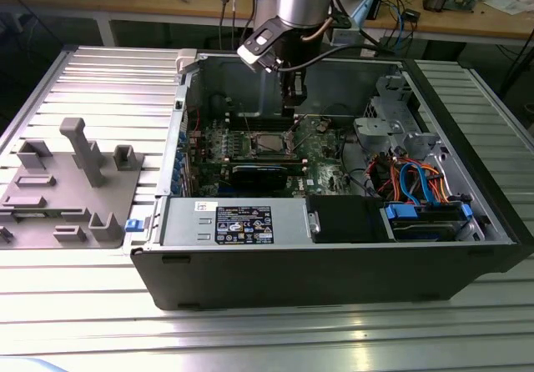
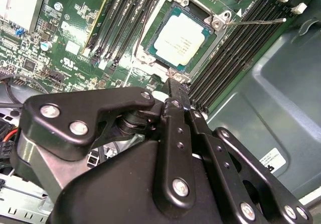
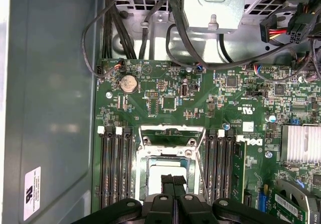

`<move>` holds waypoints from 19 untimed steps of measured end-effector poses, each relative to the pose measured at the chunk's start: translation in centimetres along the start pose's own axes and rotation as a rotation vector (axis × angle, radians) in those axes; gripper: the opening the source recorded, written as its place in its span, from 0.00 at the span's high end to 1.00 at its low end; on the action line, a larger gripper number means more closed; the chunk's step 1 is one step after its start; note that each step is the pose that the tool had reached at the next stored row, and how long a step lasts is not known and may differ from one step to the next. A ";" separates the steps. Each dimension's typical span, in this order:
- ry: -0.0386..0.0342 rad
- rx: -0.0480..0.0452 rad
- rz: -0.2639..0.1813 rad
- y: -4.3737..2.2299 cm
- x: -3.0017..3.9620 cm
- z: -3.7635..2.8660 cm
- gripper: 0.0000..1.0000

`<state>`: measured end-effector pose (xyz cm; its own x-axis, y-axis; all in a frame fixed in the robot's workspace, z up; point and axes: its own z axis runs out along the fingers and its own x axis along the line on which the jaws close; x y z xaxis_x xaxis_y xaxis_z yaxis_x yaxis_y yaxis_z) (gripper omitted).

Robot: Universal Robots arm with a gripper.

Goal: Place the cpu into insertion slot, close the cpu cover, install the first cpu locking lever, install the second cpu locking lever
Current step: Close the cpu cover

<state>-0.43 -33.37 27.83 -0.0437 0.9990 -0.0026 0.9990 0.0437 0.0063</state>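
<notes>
Exterior view, from its left: a grey holder tray [image 1: 50, 208] with pegs and pockets lies on the slatted table [image 1: 108, 80], at nine o'clock from the open computer case [image 1: 334, 272]. The case holds a green circuit board [image 1: 321, 151]. Near the board's middle the chip [image 1: 269, 143] lies flat inside the slot [image 1: 249, 143], so that first step looks done.

The pincer [image 1: 292, 105] hangs at about one o'clock from the chip. In the first wrist view the pincer [image 3: 173, 180] has its two fingers pressed together with nothing between them, and its tip is just over the chip [image 3: 159, 176]. The cover [image 3: 171, 133] seems to stand tipped up at the slot's far side, with the board showing through its window. In the second wrist view a thin wire lever [image 2: 261, 21] sticks out free beside the chip [image 2: 181, 40].

I judge the chip light, stiff and thin, with a slick metal top and delicate contacts beneath, so it is best held by opposite edges. The cover looks like springy sheet metal, to be pushed on its frame and not on the chip.

At three o'clock from the chip, the case's drive bay holds orange and blue cables [image 1: 417, 180].
</notes>
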 end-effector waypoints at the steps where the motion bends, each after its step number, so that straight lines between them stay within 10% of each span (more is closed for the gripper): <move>1: 0.0001 0.0001 0.000 0.04 0.00 0.00 0.89; 19: 0.0000 0.0000 0.000 1.03 -0.04 0.01 0.89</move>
<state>0.60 -33.37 27.83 -0.0437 0.9990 -0.0027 0.9990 0.0437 0.0063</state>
